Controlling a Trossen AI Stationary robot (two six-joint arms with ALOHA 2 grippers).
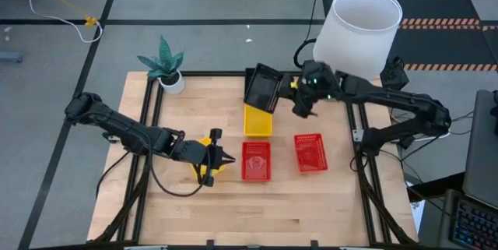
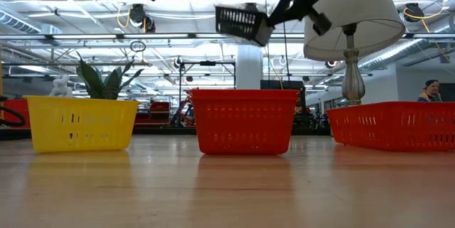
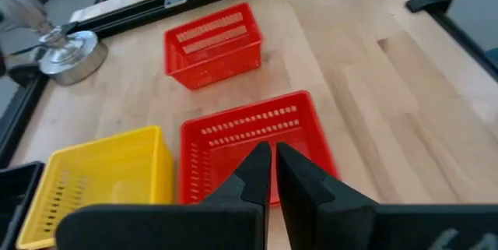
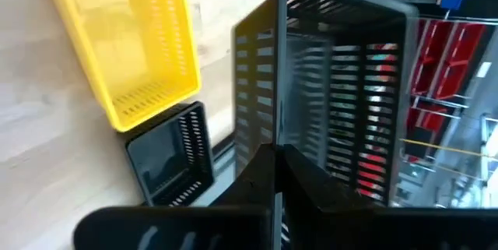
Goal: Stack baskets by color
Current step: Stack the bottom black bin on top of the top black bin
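My right gripper is shut on a black basket and holds it high over the table's far middle. Under it a second black basket rests on the table beside a yellow basket. Two red baskets stand bottom down near the middle. Another yellow basket sits under my left arm. My left gripper hovers shut above the table, left of the nearer red basket, with nothing between its fingers. My right gripper pinches one wall of the black basket between its two fingers, on the side facing the table's right. The fingers come slanting down from the right. The basket is lifted clear and tilted, its left side higher.
A white lampshade on a metal stand rises at the far right corner, close to my right arm. A small potted plant stands at the far left. Bare wood lies along the near edge.
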